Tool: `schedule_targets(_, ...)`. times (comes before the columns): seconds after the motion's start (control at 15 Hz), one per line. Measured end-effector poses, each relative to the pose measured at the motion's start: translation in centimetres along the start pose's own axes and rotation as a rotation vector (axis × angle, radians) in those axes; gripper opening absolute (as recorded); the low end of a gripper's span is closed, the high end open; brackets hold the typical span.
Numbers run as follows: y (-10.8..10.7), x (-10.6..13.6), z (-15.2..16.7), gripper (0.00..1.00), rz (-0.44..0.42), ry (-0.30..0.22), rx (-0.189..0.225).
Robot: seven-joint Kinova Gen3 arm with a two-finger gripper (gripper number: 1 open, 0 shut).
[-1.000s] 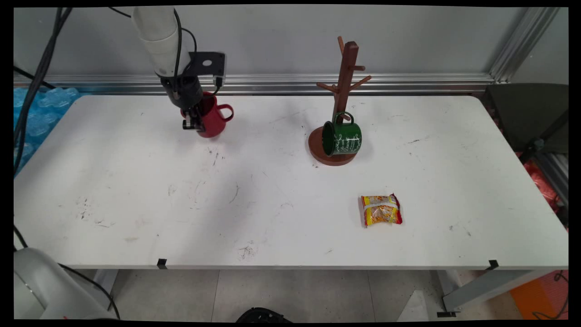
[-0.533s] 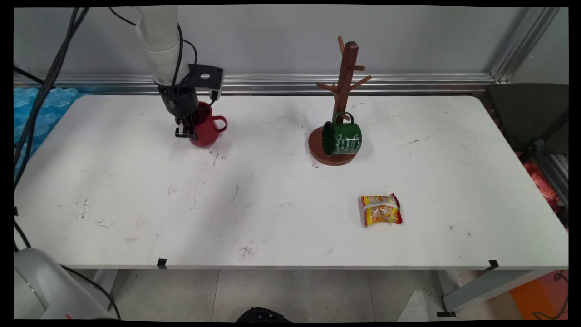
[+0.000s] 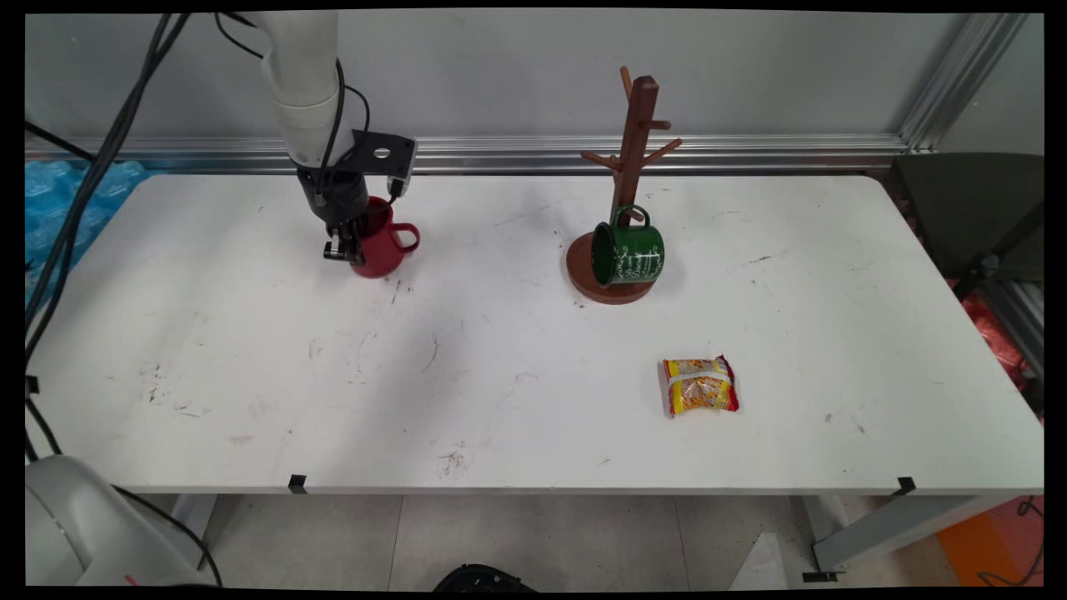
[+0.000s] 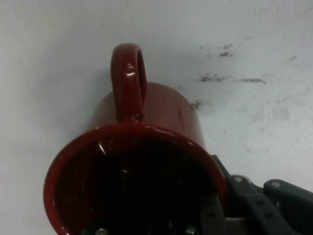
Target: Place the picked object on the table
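Main view shows the black two-finger gripper [image 3: 348, 250] at the far left part of the white table [image 3: 250, 375], clamped on the wall of a red mug [image 3: 382, 250]: one finger reaches down inside the mug and the other lies against its outer left side. The mug is upright or nearly so, its handle pointing to the picture's right, and whether its base touches the table cannot be told. No writing shows on the mug.

Hand view looks into the red mug [image 4: 146, 147] from above its rim, with the dark inside filling the lower part of the picture and the handle pointing upward there. The gripper's black linkage sits at the lower right, just outside the rim, over a scuffed table surface.

Well to the right stands a brown wooden mug tree [image 3: 631, 167] on a round base. A green enamel mug [image 3: 629, 254] hangs by its handle from a low peg, its mouth turned left; white lettering runs across its side but is too small to read.

Nearer the front, apart from the rest, lies a yellow and red snack packet [image 3: 700, 386], its print unreadable.
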State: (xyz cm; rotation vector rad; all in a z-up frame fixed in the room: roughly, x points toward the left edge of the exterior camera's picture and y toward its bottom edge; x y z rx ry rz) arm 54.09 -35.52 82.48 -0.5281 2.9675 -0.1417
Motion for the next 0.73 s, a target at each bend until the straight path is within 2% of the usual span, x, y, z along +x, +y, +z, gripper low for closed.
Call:
schedule_targets(0.07,-0.04,0.05,0.14,0.00,0.004,0.000,-0.001)
schedule_targets(0.13,-0.08,0.11,0.27,1.00,0.007,0.000,-0.002)
schedule_targets(0.73,-0.45,0.54,0.75,1.00,0.027,0.024,-0.002)
